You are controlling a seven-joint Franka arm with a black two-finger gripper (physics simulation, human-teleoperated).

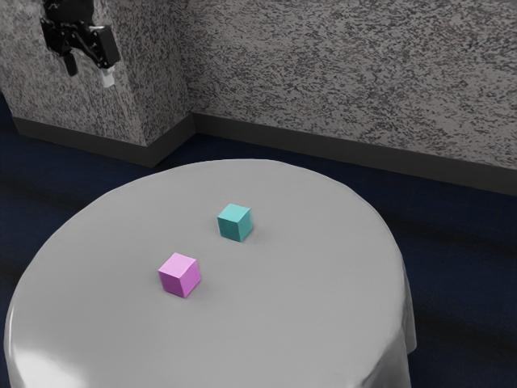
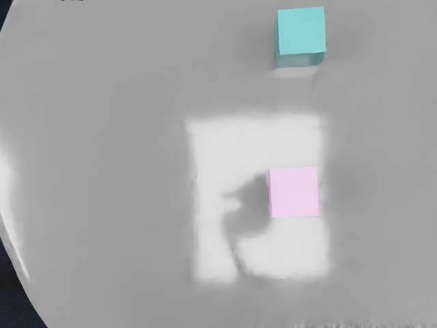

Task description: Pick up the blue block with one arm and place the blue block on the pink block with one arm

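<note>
Both flat, apart — blue block (image 1: 234, 222) squared with pink block (image 1: 178, 274).

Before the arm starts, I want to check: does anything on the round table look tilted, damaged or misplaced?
Nothing stands out. The small blue cube and the small pink cube both sit flat on the round grey-clothed table, apart and undamaged. The pale square patch around the pink cube looks like light, not a spill.

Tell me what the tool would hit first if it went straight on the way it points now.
Probably the bare table close beside the pink block, judging by the wrist view; the tool hangs high, so depth is uncertain.
</note>
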